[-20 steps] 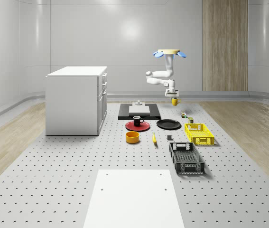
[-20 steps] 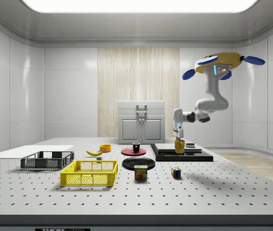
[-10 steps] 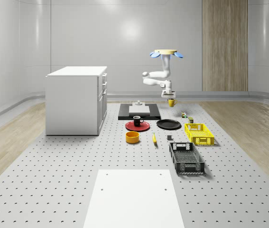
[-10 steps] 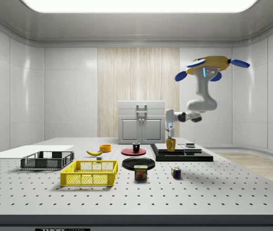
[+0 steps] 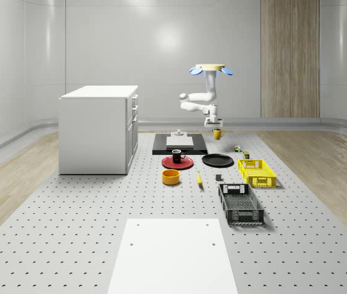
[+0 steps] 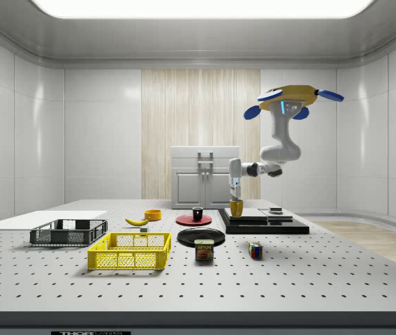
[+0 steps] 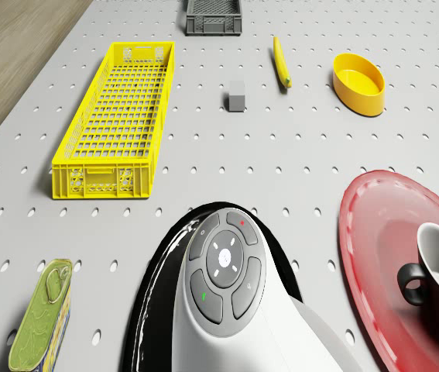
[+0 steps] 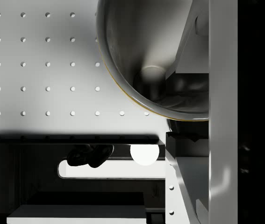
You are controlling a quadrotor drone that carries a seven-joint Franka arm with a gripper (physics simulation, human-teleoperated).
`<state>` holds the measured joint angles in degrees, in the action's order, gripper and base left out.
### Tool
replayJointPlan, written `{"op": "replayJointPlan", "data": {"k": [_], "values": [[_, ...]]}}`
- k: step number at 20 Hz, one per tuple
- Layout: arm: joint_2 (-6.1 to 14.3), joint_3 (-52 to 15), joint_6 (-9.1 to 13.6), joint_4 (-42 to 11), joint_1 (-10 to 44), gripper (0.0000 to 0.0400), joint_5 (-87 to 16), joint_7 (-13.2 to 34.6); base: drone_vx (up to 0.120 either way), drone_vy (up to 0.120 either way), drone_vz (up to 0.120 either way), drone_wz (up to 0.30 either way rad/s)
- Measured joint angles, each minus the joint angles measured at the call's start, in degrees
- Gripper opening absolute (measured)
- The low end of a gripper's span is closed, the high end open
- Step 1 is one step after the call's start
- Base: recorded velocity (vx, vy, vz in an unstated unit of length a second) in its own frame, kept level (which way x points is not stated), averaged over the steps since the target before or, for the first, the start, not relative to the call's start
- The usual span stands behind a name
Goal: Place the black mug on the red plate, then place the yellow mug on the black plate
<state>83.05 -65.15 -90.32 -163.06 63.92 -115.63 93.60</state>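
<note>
- The drone [image 5: 208,69] hovers in the air above the far part of the table [image 5: 69,233], roughly over the black plate [image 5: 217,160] and the black slab [image 5: 179,144] behind it; its arm [image 6: 276,148] bends down toward the table.
- The pincer [image 5: 215,125] hangs at the arm's end and is closed on the yellow mug [image 5: 217,133], which it holds by the rim, clear of the table.
- In the side view the pincer [image 6: 236,190] grips the top of the yellow mug [image 6: 236,208], and the mug hangs straight below it, upright.
- The wrist view looks down into the mug's [image 8: 151,56] open mouth, held right against a finger [image 8: 221,93].
- The black plate [image 6: 200,236] lies below the pincer and a little toward the side view's left; in the drone view its glossy rim [image 7: 145,310] curves around the arm's wrist housing [image 7: 227,279].
- The black mug [image 5: 176,155] stands upright on the red plate [image 5: 177,163], just beside the black plate and well below the pincer, on the whole-scene view's left.
- Farther from the pincer lie a yellow basket [image 5: 256,173], a black basket [image 5: 240,204], a yellow bowl [image 5: 171,177], a banana [image 5: 199,179], a small grey block [image 7: 237,97] and a tin [image 7: 41,322].
- A white cabinet [image 5: 97,128] stands well apart from the pincer, on the whole-scene view's left.
</note>
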Motion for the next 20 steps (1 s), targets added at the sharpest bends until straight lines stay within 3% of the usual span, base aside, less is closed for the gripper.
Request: {"op": "replayJointPlan", "data": {"k": [2,10,14,20], "values": [[0.0,0.0,0.0,0.0,0.0,0.0110,0.0,0.0,0.120,0.000,-0.020,0.000],[0.1,0.0,-0.1,0.0,0.0,0.0110,0.0,0.0,0.120,0.000,-0.120,0.000],[0.1,0.0,-0.1,0.0,0.1,0.0110,0.1,0.0,0.120,-0.110,-0.010,0.000],[0.2,0.0,-0.2,0.0,0.1,0.0110,0.1,0.1,0.120,-0.007,-0.020,0.000]]}}
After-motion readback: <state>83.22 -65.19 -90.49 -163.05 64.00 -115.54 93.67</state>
